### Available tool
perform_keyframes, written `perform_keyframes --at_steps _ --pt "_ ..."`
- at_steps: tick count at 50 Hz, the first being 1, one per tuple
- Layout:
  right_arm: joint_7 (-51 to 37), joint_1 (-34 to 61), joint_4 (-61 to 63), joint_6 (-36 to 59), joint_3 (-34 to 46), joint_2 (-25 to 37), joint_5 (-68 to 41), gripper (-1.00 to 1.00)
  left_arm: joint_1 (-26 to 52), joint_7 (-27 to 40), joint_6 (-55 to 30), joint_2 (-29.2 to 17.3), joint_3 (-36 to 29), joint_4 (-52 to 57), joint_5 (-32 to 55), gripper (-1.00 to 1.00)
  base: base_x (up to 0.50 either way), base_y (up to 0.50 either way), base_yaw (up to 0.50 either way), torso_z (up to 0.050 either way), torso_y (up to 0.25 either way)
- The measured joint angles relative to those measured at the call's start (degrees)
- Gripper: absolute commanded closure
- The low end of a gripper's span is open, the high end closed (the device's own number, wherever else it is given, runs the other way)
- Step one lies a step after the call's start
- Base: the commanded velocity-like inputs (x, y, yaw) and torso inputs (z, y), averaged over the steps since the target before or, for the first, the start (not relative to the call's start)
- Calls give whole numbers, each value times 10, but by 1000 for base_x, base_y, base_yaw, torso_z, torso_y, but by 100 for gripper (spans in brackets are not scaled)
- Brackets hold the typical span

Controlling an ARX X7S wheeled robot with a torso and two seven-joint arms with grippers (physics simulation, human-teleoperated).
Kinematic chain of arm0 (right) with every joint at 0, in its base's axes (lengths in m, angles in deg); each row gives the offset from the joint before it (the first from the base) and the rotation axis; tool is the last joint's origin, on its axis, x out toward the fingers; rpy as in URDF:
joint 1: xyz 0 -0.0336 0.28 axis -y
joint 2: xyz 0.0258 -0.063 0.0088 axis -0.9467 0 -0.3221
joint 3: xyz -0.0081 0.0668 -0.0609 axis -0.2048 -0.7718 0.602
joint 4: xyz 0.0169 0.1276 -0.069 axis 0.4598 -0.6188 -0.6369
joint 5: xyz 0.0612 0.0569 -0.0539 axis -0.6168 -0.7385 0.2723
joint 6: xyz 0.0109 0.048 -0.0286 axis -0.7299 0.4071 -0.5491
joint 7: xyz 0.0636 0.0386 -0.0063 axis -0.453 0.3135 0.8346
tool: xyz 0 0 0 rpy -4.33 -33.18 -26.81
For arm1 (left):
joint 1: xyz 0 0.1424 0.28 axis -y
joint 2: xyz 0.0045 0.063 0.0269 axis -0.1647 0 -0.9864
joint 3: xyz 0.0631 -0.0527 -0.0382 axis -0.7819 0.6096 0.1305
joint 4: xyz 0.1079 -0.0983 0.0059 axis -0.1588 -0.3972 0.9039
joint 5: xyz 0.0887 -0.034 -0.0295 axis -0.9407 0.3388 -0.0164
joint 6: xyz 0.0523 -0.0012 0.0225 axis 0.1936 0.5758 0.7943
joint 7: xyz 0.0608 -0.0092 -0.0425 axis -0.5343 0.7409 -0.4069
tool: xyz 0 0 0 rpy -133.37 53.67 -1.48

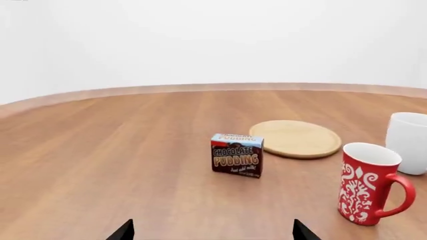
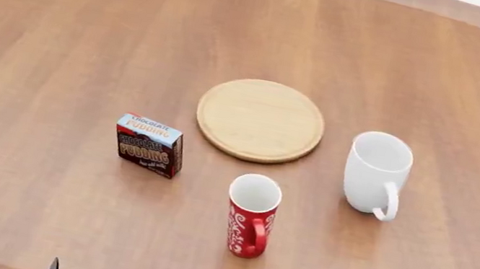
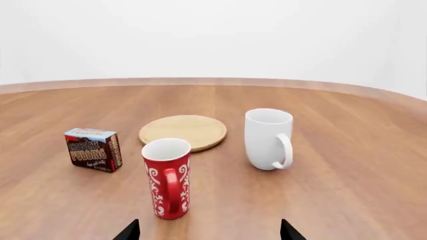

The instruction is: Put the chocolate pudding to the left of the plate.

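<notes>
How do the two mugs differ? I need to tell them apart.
The red mug is patterned with white swirls; the white mug is plain. The red mug is slimmer, the white mug wider. The red mug stands nearer the robot, the white mug right of the plate. Both stand upright, empty.

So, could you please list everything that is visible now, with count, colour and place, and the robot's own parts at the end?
chocolate pudding: 1, dark brown carton with light blue top, upright, left of and nearer than the plate, apart from it
plate: 1, pale wood, centre of table
red patterned mug: 1, red and white, upright, in front of the plate
white mug: 1, white, upright, right of the plate
table: 1, brown wood
left gripper: open, empty, only tips visible
right gripper: open, empty, only tips visible
</notes>
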Motion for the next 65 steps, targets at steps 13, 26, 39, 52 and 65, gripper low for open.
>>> perform_keyframes --at_steps 13,26,39,52,65 --pt "-22 2 -2 4 17 9 -2 -100 -1 12 -2 -11 -14 4 9 -100 0 143 0 0 0" --pt "-37 4 -2 6 28 18 -8 -100 -4 20 -4 -20 -27 11 18 -100 0 348 0 0 0" --pt "-45 5 -4 4 38 25 -18 -100 -6 28 -2 -29 -36 14 27 -100 0 361 0 0 0" --pt "-55 6 -3 3 47 34 -23 -100 -5 36 0 -35 -46 13 33 -100 0 237 0 0 0" --pt "-64 6 -3 1 56 40 -26 -100 -5 43 2 -41 -54 11 38 -100 0 237 0 0 0"
